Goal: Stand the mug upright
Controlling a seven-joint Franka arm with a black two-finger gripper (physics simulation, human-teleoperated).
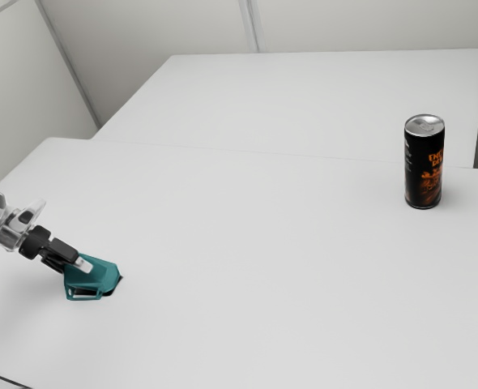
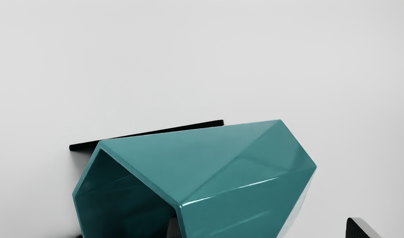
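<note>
In the exterior view my gripper reaches down from the left onto the teal, faceted mug, which lies tipped over on the table. The wrist view has the mug on its side, its dark mouth facing away from the far finger. My gripper stands open across it: one fingertip is at the mouth, partly behind the rim, the other outside beyond the closed end, with a visible gap to the mug. A thin black bar runs along the mug's far side. The mug's lower part is cut off.
A black and orange drink can stands upright on the white table at the exterior view's right. A second white table top lies behind, with pale walls around. A dark cable crosses the near left corner.
</note>
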